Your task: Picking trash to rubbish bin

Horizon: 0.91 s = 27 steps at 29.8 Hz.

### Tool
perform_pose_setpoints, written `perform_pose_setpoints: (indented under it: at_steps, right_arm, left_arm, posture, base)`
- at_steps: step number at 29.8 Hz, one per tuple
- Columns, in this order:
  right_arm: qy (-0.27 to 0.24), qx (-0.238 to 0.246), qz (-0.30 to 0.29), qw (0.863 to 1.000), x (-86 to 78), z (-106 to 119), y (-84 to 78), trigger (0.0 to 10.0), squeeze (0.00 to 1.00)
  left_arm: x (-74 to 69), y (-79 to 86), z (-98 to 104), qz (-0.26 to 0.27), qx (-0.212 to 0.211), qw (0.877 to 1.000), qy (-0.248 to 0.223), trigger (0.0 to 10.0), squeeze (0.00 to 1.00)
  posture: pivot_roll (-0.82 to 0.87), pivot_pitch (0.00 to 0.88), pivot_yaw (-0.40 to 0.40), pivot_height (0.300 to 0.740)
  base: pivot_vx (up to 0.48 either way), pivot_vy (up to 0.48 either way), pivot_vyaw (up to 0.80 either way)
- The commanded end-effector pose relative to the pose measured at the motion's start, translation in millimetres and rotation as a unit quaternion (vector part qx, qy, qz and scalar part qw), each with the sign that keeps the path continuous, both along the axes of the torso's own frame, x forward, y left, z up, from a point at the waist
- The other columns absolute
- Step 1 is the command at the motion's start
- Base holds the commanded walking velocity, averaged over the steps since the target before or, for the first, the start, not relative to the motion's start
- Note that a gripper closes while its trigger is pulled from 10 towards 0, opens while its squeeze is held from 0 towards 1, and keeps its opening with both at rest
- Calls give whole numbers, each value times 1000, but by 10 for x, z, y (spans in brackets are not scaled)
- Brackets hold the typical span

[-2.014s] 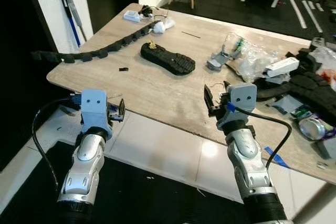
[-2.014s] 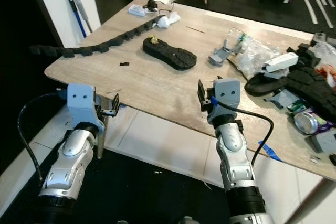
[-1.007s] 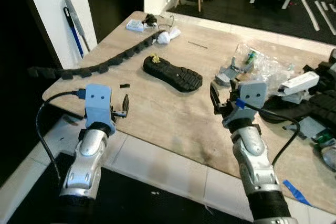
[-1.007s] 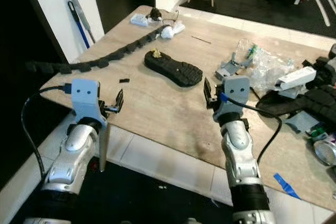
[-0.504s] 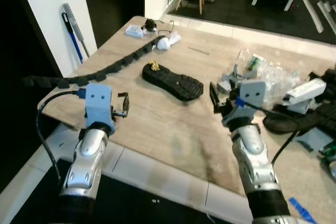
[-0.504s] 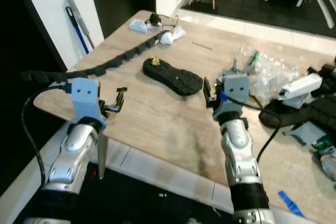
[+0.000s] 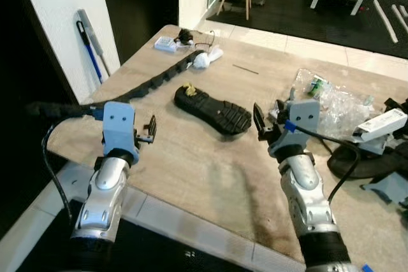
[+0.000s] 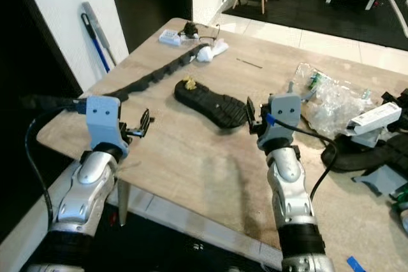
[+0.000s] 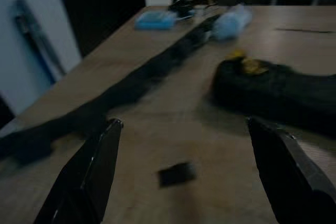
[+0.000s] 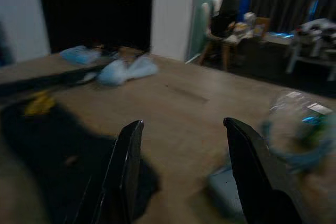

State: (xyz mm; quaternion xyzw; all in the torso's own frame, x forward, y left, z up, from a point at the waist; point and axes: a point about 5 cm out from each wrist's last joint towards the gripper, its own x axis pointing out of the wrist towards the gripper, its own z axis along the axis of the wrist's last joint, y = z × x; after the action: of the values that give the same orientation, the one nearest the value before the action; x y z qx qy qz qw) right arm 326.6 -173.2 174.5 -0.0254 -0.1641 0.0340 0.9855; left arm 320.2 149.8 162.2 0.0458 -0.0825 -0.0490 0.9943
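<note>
A black shoe sole with a yellow scrap on its heel lies mid-table on the wooden table. A crumpled white tissue rests at the far left end, and a clear plastic bag with coloured bits sits to the right. My left gripper hovers open over the near left edge, nothing between its fingers; in its wrist view a small black piece lies just ahead. My right gripper is open beside the sole's toe end and is also seen in its wrist view.
A long black cable chain runs from the far left corner past the table's left edge. A small white-blue device sits beside the tissue. Black gear and a white box crowd the right side. A mop leans on the wall.
The camera has come forward, so the table sits nearer and lower in the picture. Both grippers now reach over the tabletop rather than before its edge. Both stay open.
</note>
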Motion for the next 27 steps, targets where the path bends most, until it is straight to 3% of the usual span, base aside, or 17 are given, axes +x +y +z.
perform_pose_setpoints:
  at_steps: [1, 27]
  right_arm:
    - [4, 5, 6, 1000, -8, -30, 33, 10000, 0]
    - [7, 7, 5, 1000, -9, -55, 49, 10000, 0]
  left_arm:
    - [-6, 48, -44, 8, 6, 1000, 8, 10000, 0]
    - [5, 56, -31, 5, 10, 1000, 7, 10000, 0]
  posture:
    - [11, 114, -30, 740]
    - [17, 111, -25, 740]
  base:
    - [311, 0, 0]
    - [318, 0, 0]
